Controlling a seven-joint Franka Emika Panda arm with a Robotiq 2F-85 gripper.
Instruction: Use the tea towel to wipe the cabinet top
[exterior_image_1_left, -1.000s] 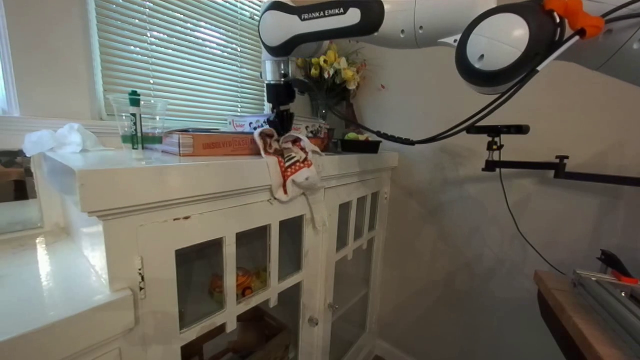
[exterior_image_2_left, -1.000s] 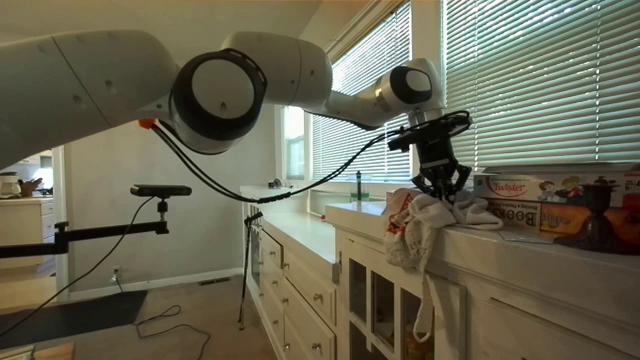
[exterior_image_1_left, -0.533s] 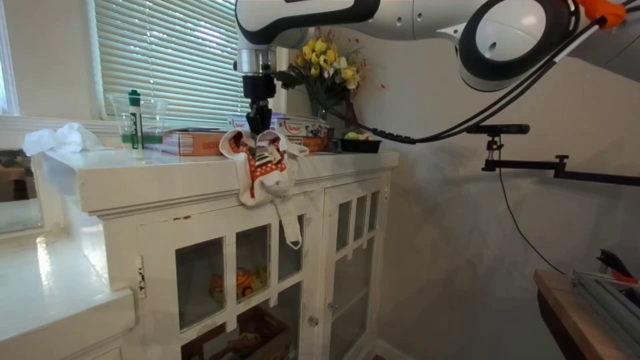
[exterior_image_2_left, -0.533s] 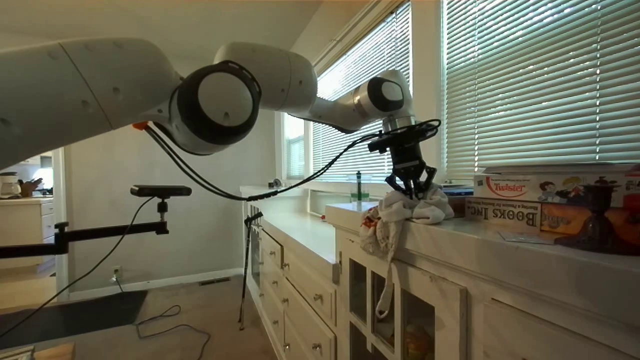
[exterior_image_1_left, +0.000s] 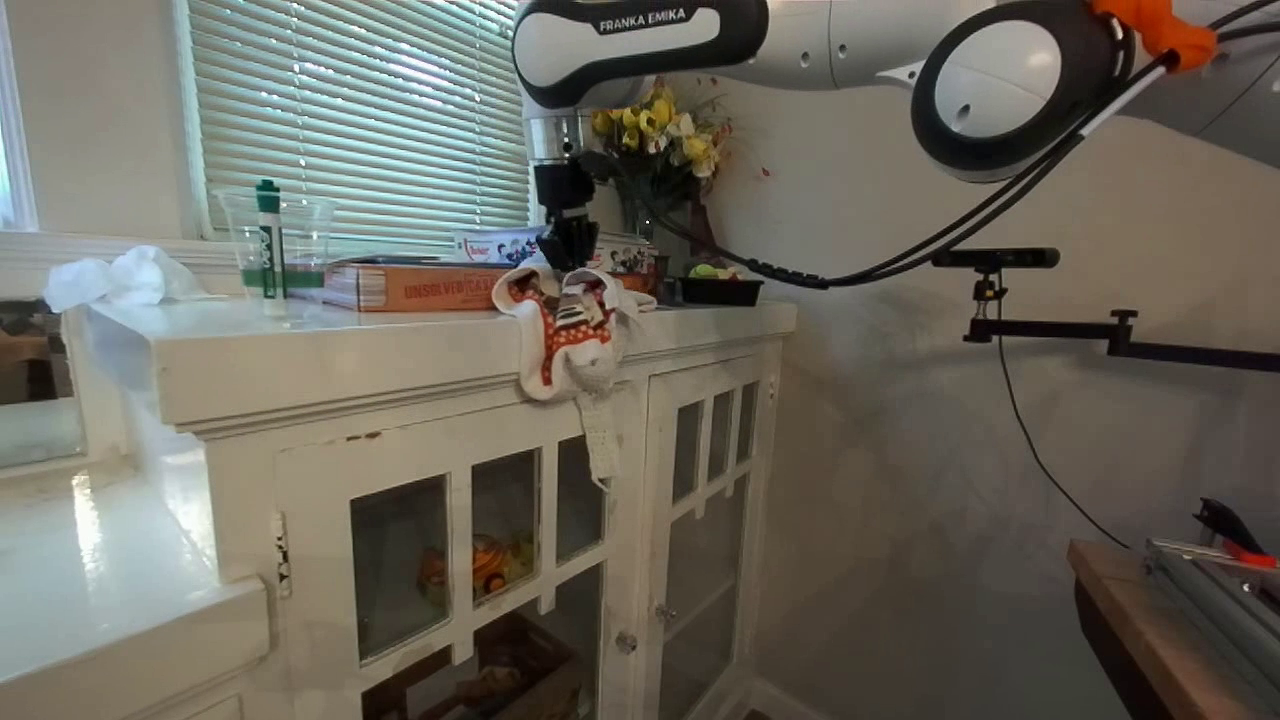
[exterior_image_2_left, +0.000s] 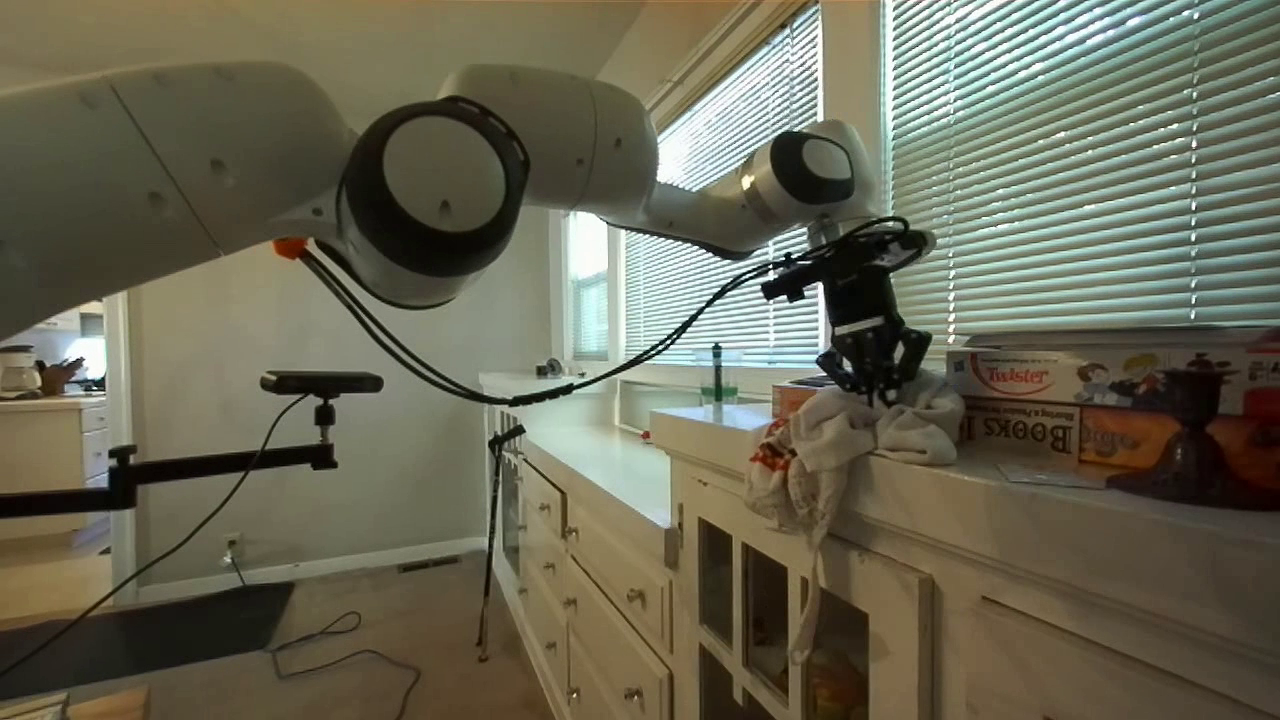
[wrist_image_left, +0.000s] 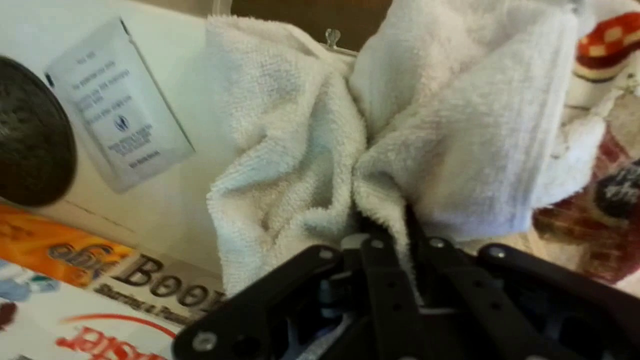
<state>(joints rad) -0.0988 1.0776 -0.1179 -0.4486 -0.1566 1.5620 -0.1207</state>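
Note:
The tea towel is white terry cloth with a red print. It shows in both exterior views (exterior_image_1_left: 570, 350) (exterior_image_2_left: 835, 430), bunched on the cabinet top (exterior_image_1_left: 240, 318) (exterior_image_2_left: 1060, 495) and hanging over its front edge with a loop dangling. My gripper (exterior_image_1_left: 570, 262) (exterior_image_2_left: 880, 395) points down over the cabinet's front edge, shut on the towel. In the wrist view a fold of the towel (wrist_image_left: 465, 125) runs up between the fingers of the gripper (wrist_image_left: 395, 225). The fingertips are buried in the cloth. The cabinet top (wrist_image_left: 165, 215) shows beside it.
An orange box (exterior_image_1_left: 440, 288), a Twister box (exterior_image_2_left: 1020, 375), a Books Inc. box (exterior_image_2_left: 1020, 428) and a dark candle holder (exterior_image_2_left: 1195, 440) stand on the top. A flat packet (wrist_image_left: 122, 110) lies near the holder. A cup with green marker (exterior_image_1_left: 272, 240), crumpled tissue (exterior_image_1_left: 130, 278) and black tray (exterior_image_1_left: 720, 290) also stand there.
The gripper and towel slid along the cabinet top toward the cup, then back toward the Twister box, ending near where they were a second ago. The towel stayed in the grip.

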